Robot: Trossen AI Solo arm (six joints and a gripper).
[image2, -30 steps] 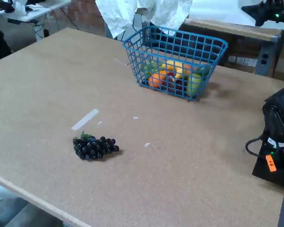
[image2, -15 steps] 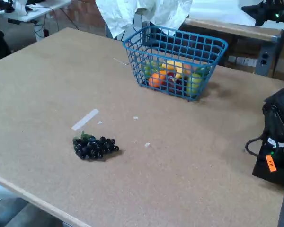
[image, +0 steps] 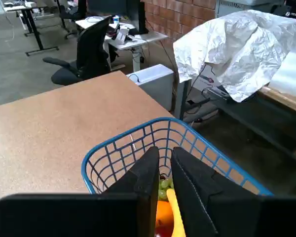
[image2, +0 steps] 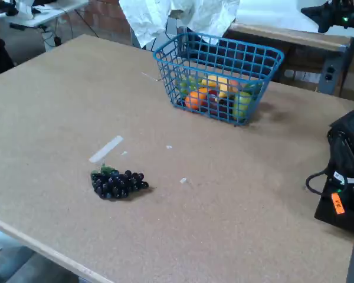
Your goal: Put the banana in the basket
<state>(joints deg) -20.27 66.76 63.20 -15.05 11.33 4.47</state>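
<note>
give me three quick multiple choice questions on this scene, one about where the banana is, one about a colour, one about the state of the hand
1. Where is the banana?
A. beside the grapes
B. inside the basket
C. on the strip of tape

2. What colour is the basket?
A. blue
B. red
C. white

3. How do the fingers of the hand stand in the wrist view?
A. spread wide around an orange
C. close together with only a narrow slit, holding nothing
B. clamped on the basket rim

Answers:
1 B: the yellow fruit lies among the others behind the mesh, far from the grapes on the table.
2 A: its wire is blue in both views.
3 C: the two dark fingers nearly meet, and nothing sits between them.
</note>
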